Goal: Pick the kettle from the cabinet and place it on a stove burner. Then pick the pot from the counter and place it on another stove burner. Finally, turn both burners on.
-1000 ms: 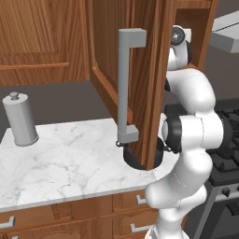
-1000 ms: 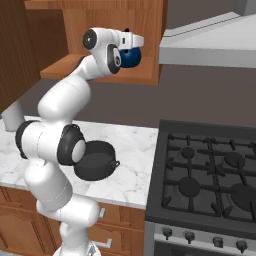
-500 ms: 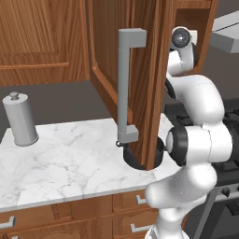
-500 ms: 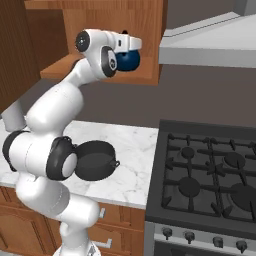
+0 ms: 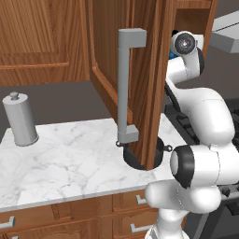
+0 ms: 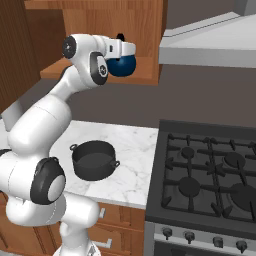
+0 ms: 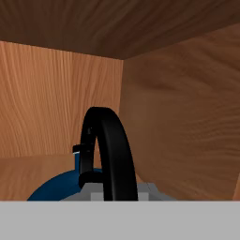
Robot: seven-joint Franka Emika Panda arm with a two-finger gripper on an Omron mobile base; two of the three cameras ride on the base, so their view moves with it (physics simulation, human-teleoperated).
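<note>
The blue kettle (image 6: 122,65) hangs at the front of the open cabinet (image 6: 145,35), just above its shelf. My gripper (image 6: 121,52) is shut on its thin black arched handle (image 7: 110,152). In the hand view the blue body (image 7: 58,188) sits below the handle, with the cabinet's wooden back and side wall behind it. The dark pot (image 6: 93,159) stands on the white marble counter (image 6: 131,145), left of the stove. The black cooktop's burners (image 6: 189,186) lie under their grates with nothing on them.
The open cabinet door (image 5: 142,79) with its grey bar handle (image 5: 126,84) swings out over the counter and hides part of the pot (image 5: 161,150). A tall grey canister (image 5: 19,119) stands at the counter's far left. A range hood (image 6: 210,45) hangs above the stove, and knobs (image 6: 190,236) line its front.
The kettle has shifted slightly outward and lower at the cabinet's front with the hand. The arm's elbow has sunk lower and drawn back. The pot has not moved.
</note>
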